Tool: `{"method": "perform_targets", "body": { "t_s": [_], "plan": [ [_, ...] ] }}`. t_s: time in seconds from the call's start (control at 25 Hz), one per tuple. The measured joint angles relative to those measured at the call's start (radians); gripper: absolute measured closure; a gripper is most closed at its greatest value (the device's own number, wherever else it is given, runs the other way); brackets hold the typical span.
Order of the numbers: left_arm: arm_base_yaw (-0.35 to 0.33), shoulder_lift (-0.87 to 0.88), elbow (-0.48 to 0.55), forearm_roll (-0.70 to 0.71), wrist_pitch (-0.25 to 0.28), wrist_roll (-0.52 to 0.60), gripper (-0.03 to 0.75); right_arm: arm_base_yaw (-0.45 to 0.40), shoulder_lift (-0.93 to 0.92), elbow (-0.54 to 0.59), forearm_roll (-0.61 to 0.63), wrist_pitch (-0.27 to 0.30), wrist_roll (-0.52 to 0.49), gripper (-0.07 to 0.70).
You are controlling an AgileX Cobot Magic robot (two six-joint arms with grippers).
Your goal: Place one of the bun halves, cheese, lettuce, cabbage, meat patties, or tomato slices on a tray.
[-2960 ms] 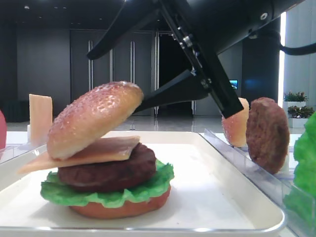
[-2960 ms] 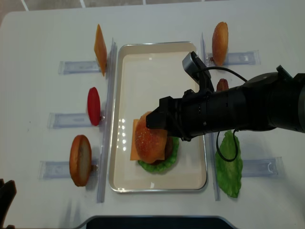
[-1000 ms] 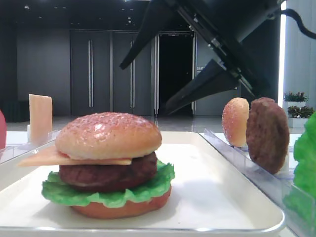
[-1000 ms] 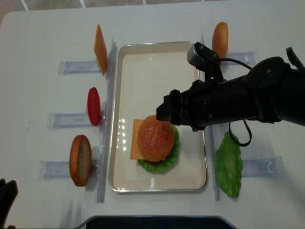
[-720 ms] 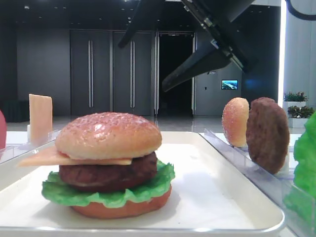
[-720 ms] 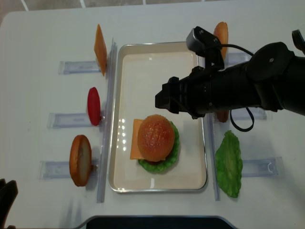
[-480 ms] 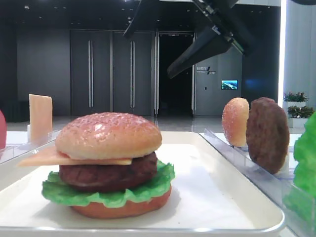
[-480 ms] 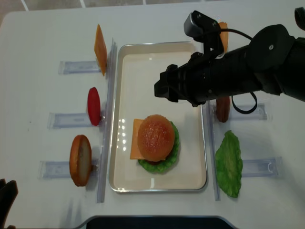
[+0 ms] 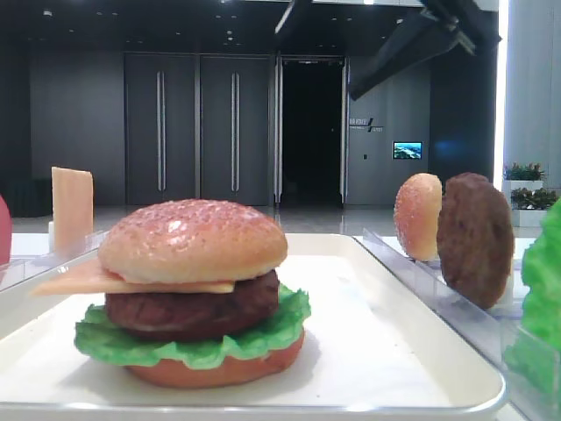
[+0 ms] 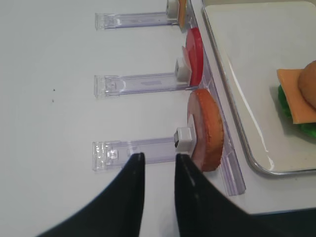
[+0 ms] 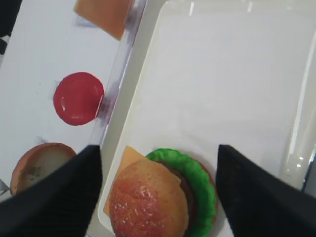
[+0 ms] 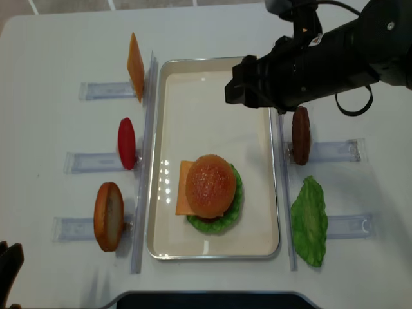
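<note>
Sitting near the front of the tray (image 12: 212, 84), slightly left of its centre line in the overhead view, the stacked burger is capped by a bun half (image 12: 209, 185) that rests level on a cheese (image 12: 183, 193) slice, whose corner juts out to the left. Under the cheese lie a meat patty (image 9: 193, 309), a ruffled lettuce (image 9: 188, 346) leaf and a flat orange-red base layer (image 9: 215, 370) touching the tray floor. The right end effector (image 12: 248, 87) hangs above the far half of the tray, well apart from the burger, its fingers (image 11: 54, 202) spread wide with nothing between them. The left end effector (image 10: 157, 192) shows in its wrist view and at the lower-left corner of the overhead view, over the bare tabletop (image 12: 58, 51) left of the tray, its two dark fingers a narrow gap apart and holding nothing. Clear slotted racks (image 12: 106, 90) flank the tray. On the left they hold, upright on edge, a spare cheese slice (image 12: 135, 64), a red tomato slice (image 12: 127, 143) and a second bun half (image 12: 108, 215). On the right stand a spare patty (image 12: 300, 135) and a loose lettuce leaf (image 12: 310, 222); another bun piece (image 9: 418, 216) shows in the low view.
</note>
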Motion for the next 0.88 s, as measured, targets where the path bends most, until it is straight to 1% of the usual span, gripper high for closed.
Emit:
{"method": "perform_targets", "body": {
  "t_s": [0.04, 0.2, 0.4, 0.56, 0.64, 0.76, 0.88],
  "plan": [
    [0.000, 0.000, 0.000, 0.000, 0.000, 0.000, 0.557, -0.017, -0.012, 0.000, -0.017, 0.007, 0.011, 0.135],
    [0.000, 0.000, 0.000, 0.000, 0.000, -0.001, 0.557, -0.091, -0.054, 0.000, -0.093, 0.072, 0.056, 0.135],
    [0.000, 0.000, 0.000, 0.000, 0.000, -0.002, 0.557, -0.171, -0.094, -0.002, -0.183, 0.172, 0.084, 0.135],
    [0.000, 0.000, 0.000, 0.000, 0.000, -0.002, 0.557, -0.228, -0.103, -0.033, -0.325, 0.286, 0.151, 0.135],
    [0.000, 0.000, 0.000, 0.000, 0.000, -0.003, 0.557, -0.248, -0.103, -0.050, -0.423, 0.340, 0.198, 0.135],
    [0.000, 0.000, 0.000, 0.000, 0.000, -0.004, 0.557, -0.276, -0.103, -0.068, -0.538, 0.408, 0.249, 0.135],
    [0.000, 0.000, 0.000, 0.000, 0.000, -0.005, 0.557, -0.309, -0.103, -0.071, -0.610, 0.469, 0.267, 0.135]
  ]
}}
